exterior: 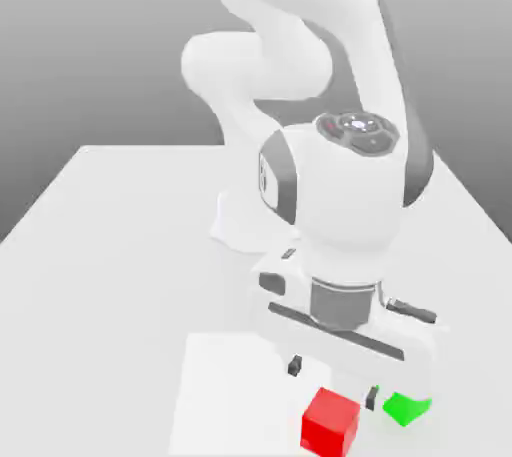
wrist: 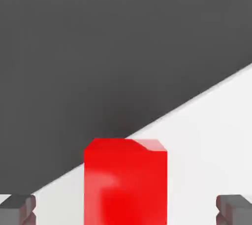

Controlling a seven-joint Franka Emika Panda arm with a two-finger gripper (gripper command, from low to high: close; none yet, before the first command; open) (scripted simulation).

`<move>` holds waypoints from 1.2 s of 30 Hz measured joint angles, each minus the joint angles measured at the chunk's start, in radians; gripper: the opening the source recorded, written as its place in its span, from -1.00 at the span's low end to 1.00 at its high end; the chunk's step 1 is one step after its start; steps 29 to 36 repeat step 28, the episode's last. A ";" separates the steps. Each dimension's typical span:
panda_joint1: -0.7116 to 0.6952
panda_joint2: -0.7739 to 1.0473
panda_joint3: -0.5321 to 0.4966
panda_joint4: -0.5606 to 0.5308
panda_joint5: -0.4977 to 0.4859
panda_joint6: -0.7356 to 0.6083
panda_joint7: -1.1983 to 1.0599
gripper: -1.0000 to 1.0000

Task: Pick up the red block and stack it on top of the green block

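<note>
The red block (exterior: 330,426) is located at the exterior view's lower edge. From left to right behind it, the gripper (exterior: 333,385) is positioned with fingers spread apart; the green block (exterior: 407,407) is partly hidden by the hand.

You've got no readable text here, operator: no label, brand, number or sign can be made out in either the exterior view or the hand view.
</note>
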 joint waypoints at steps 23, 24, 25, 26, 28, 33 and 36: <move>0.143 -0.183 0.112 -0.117 0.080 -0.061 0.355 -1.00; 0.156 -0.150 0.095 -0.116 0.052 -0.032 0.377 -1.00; 0.171 -0.116 0.075 -0.114 0.024 -0.002 0.399 -1.00; 0.180 -0.097 0.064 -0.114 0.008 0.014 0.411 1.00; 0.180 -0.097 0.064 -0.114 0.008 0.014 0.411 1.00; 0.180 -0.097 0.064 -0.114 0.008 0.014 0.411 1.00; 0.180 -0.097 0.064 -0.114 0.008 0.014 0.411 1.00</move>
